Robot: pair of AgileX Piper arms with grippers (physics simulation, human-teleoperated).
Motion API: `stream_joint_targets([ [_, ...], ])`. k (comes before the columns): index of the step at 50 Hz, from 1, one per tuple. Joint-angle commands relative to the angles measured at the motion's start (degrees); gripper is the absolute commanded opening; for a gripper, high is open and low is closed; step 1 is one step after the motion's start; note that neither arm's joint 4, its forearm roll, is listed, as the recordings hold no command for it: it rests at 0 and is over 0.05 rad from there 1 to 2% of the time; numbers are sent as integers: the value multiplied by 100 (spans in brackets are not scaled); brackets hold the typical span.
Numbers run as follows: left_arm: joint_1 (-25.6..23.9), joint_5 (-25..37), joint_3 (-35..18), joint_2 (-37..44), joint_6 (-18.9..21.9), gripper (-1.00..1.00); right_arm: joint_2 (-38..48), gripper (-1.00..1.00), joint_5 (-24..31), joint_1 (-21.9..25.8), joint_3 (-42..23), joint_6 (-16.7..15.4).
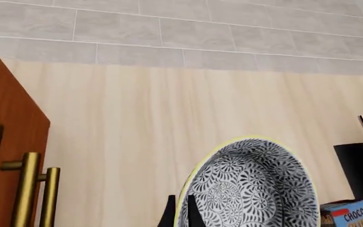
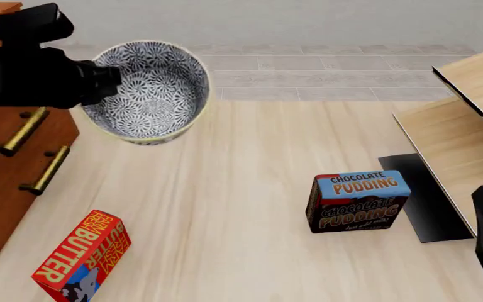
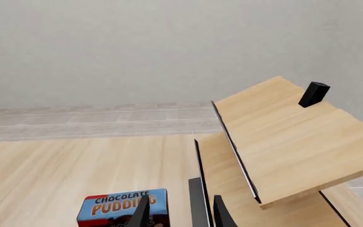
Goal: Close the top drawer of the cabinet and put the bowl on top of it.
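From the left wrist we see our left gripper (image 1: 180,213) clamped on the rim of the bowl (image 1: 251,189), with the cabinet (image 1: 8,142) beside it. In the front view the bowl (image 2: 148,91) hangs tilted in the air, just beside the cabinet (image 2: 15,163). From the right wrist, our right gripper (image 3: 180,213) is narrowly parted, holding nothing, near the pudding box (image 3: 123,206).
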Motion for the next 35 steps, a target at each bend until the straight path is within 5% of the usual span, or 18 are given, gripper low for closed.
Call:
stream_joint_targets([
  [1,85,566,-463,-197,-258,-100,0,100,-1,1,1,2],
  [7,204,863,-728,-173,-285,-100,1,100,9,0,1,3],
  [10,520,1179,-1094,-150,76,-100,1,100,10,10,0,5],
  [15,577,1443,-1416,-178,-145,-100,1,100,8,20,7,5],
  [22,1191,1932,-2119,-69,-78,-100,2,100,24,30,1,13],
  [24,1699,2205,-2545,76,-23,-100,2,100,24,25,-1,18],
  [28,1666,2427,-2813,182,-190,-100,2,100,28,24,-5,23],
  [30,2016,2592,-3131,331,57,-100,2,100,24,30,0,21],
  [35,2114,2810,-3500,509,-349,-100,3,100,24,28,1,32],
])
